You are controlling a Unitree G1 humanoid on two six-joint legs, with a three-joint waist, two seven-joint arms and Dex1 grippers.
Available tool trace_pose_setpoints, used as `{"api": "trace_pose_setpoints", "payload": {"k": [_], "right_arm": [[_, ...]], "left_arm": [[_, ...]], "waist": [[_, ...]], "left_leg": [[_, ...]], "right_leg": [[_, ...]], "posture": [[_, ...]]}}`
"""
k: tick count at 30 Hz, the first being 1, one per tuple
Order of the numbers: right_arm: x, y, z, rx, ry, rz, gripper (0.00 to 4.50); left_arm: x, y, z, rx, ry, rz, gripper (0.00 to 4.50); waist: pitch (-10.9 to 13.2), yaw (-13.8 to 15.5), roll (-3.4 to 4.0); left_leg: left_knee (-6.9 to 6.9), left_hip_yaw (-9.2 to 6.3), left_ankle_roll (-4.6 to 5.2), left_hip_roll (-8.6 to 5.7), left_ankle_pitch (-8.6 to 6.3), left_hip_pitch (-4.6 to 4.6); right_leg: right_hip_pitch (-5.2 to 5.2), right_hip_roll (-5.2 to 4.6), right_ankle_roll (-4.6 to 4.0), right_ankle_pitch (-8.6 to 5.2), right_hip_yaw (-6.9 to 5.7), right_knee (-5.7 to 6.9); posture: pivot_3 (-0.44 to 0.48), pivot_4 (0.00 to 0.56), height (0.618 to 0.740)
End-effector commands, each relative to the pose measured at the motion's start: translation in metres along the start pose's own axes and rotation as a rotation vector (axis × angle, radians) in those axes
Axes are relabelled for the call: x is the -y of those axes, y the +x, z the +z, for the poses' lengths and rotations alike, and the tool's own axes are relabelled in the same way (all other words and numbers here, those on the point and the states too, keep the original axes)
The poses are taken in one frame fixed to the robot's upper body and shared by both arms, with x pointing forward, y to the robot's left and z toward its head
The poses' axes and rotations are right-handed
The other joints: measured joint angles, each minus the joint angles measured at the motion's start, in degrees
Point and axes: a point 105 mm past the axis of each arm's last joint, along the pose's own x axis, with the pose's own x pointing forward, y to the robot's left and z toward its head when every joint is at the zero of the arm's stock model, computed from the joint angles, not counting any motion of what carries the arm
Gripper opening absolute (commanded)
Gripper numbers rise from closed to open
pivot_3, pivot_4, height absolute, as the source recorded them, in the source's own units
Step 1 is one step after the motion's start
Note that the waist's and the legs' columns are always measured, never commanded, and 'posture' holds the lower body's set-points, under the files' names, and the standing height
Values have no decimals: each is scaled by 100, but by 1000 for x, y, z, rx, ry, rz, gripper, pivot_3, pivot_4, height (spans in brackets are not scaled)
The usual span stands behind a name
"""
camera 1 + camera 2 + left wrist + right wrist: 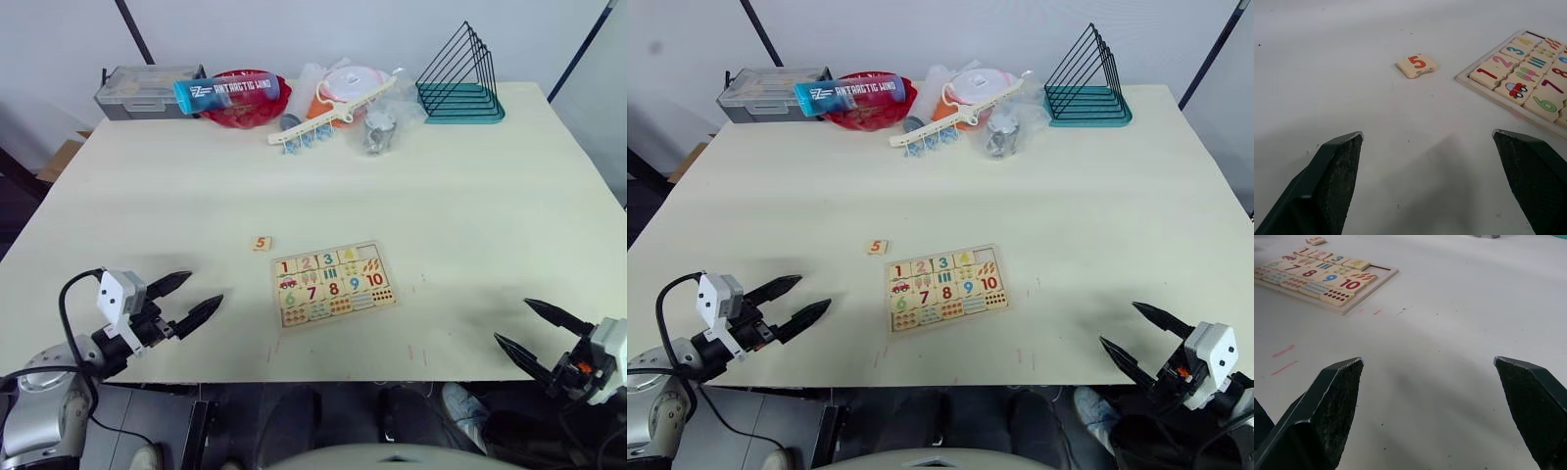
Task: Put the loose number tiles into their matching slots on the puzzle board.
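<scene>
Cream table (470, 225) bearing puzzle board (333, 284): tiles 1–4 seated, one top-row slot (368, 249) vacant; tile 5 (261, 244) lies loose beside the board. Left gripper (186, 300) and right gripper (529, 328): fingers spread, holding nothing.

Puzzle board (333, 285) lay flat on the worktop, slightly rotated, light wood with coloured numbers and counting pictures. Tiles 1–4 sat in the top-row slots; the fifth slot (371, 249) at the row's right end was empty, showing a dark recess. The loose 5 tile (261, 243), small square light wood with an orange-red digit, lay flat face up on the worktop near the board's upper-left corner, not touching it.
</scene>
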Motion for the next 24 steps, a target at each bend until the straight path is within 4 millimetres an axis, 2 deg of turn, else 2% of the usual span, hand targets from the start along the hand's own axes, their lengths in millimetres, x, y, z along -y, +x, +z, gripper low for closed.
{"api": "trace_pose_setpoints", "payload": {"k": [1,6,20,24], "right_arm": [[2,2,15,19,-28,17,4500],[1,10,28,54,-55,73,4500],[-6,29,49,90,-92,228,4500],[-7,32,53,96,-108,256,4500]], "left_arm": [[5,6,18,72,24,11,4483],[22,24,30,115,8,29,4483],[37,69,43,87,-74,343,4483],[35,79,49,85,-62,426,4483]], "waist": [[-1,1,-1],[-1,7,-1],[-3,63,2],[-3,75,2]], "left_leg": [[0,-1,0,0,0,0],[0,-2,0,1,0,0],[4,-6,0,-11,0,0],[4,-5,0,-16,0,0]], "right_leg": [[0,0,0,0,0,0],[1,-1,0,0,0,0],[6,0,2,2,-1,1],[6,0,2,2,-1,1]], "posture": [[0,150,740],[0,150,740],[0,150,740],[0,150,740]]}}
